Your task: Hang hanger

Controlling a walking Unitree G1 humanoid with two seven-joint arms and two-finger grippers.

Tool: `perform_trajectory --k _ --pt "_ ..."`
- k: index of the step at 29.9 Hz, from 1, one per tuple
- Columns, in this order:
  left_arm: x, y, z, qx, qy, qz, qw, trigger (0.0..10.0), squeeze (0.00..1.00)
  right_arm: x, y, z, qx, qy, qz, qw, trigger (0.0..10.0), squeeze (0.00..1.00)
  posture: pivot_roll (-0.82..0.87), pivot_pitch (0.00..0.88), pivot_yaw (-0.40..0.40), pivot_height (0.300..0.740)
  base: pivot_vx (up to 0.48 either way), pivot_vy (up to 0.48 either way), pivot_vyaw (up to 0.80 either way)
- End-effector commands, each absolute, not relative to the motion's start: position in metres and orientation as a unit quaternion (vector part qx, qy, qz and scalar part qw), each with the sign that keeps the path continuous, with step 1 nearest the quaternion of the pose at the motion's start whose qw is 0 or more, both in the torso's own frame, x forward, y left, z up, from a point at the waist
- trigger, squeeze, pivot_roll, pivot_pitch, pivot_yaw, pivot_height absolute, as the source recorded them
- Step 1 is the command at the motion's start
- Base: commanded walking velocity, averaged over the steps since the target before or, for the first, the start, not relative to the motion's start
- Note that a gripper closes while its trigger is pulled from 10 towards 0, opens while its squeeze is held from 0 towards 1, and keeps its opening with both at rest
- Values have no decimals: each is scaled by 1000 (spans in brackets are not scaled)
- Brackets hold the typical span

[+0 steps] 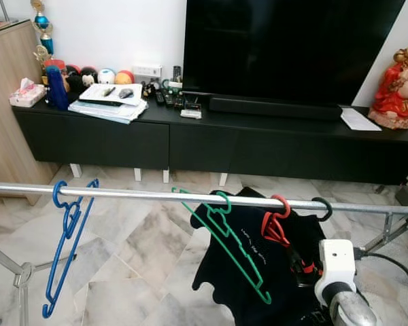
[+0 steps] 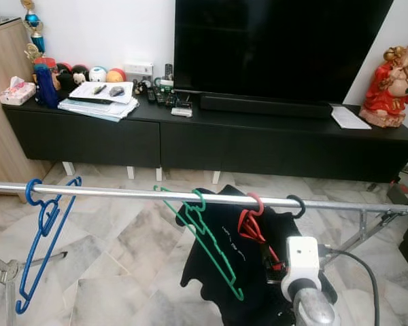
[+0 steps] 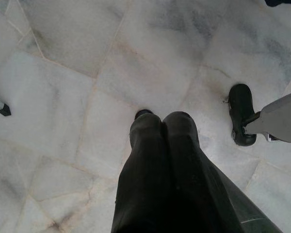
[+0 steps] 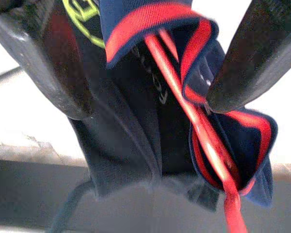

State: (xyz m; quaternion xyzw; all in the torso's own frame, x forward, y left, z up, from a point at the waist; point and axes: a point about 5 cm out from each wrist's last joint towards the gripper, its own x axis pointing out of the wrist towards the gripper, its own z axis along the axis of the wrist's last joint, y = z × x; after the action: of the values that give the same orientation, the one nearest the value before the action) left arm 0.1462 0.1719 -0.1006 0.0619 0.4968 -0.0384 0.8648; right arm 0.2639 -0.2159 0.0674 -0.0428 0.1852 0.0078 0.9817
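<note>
Right gripper: fingers spread, standing either side of the red hanger's wire and the dark garment on it; one fingertip looks to touch the wire, so no firm pinch can be read.
Right arm: raised low in the head views, its white wrist housing just below and beside the hanger.
Red hanger: hook already over the metal rail, body hanging down toward the gripper, carrying the black garment.
Long axis: the rail runs left to right; the hanger hangs below it, tilted.
Neighbours on rail: green hanger just to its left, a black hook to its right, blue hanger well apart at far left.
Nearer arm: the right, by far.
Left gripper: fingers pressed together, idle over the marble floor.
Judgement: hanging looks done; only drawing back remains.
</note>
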Motion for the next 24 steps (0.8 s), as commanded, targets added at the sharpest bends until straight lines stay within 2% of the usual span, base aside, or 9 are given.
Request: perform_trajectory --k 1,10,24 --pt "131 169 -107 55 525 -43 848 10000 0 268 -219 71 -41 179 10 983 10000 0 -84 23 -58 740 0 0 0" --pt "131 170 -106 55 524 -43 849 10000 0 286 -219 80 -46 163 21 985 10000 0 -78 25 -51 740 0 0 0" --pt "133 172 -106 56 524 -42 849 10000 0 310 -208 72 -23 194 45 980 10000 0 -57 25 -35 740 0 0 0"
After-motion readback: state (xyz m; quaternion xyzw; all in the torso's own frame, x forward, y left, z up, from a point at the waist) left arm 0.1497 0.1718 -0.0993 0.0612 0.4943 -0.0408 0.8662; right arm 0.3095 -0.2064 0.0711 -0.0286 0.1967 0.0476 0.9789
